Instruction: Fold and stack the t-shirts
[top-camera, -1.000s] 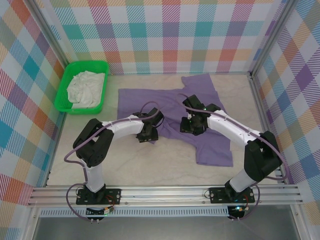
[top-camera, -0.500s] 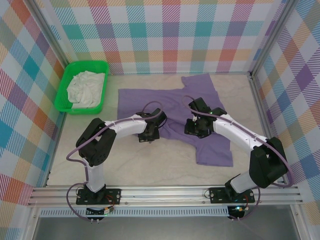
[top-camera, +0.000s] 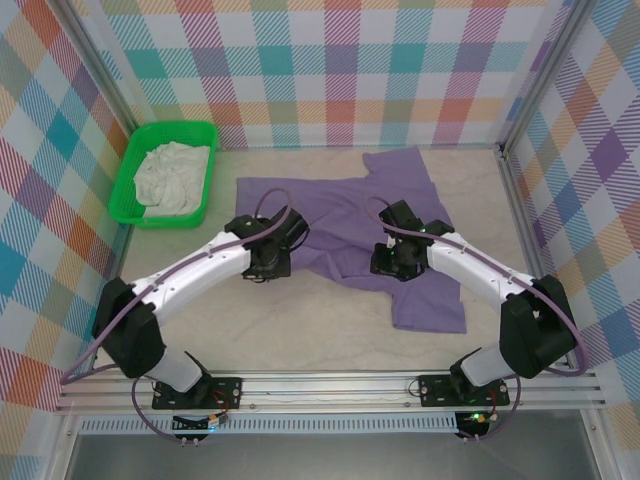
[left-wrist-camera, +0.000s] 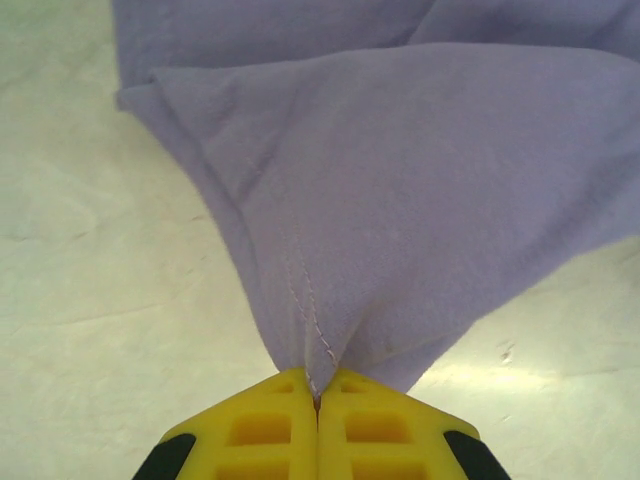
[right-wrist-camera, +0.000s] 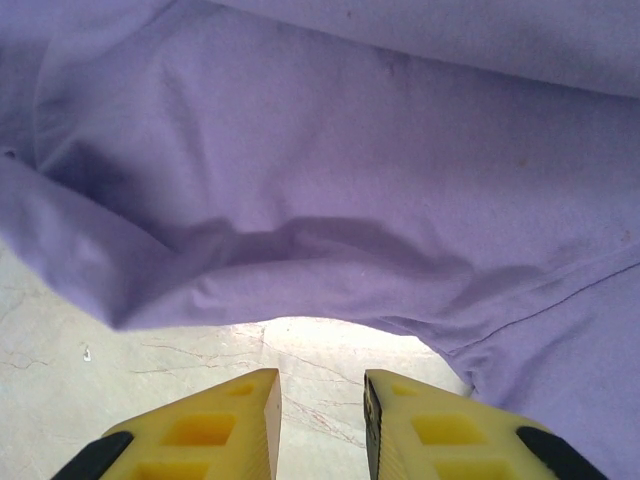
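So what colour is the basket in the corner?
The basket is bright green, clearest in the top external view.

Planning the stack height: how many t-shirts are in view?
2. The lavender t-shirt lies spread on the table, one edge pinched by the left pincer. The off-white t-shirt sits crumpled in the green basket; more could hide beneath it.

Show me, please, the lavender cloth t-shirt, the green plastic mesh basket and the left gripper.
Lavender t-shirt (top-camera: 335, 218), top view, body.
Green basket (top-camera: 178, 127), top view, far rim.
Left gripper (left-wrist-camera: 318, 392), left wrist view, between fingertips.
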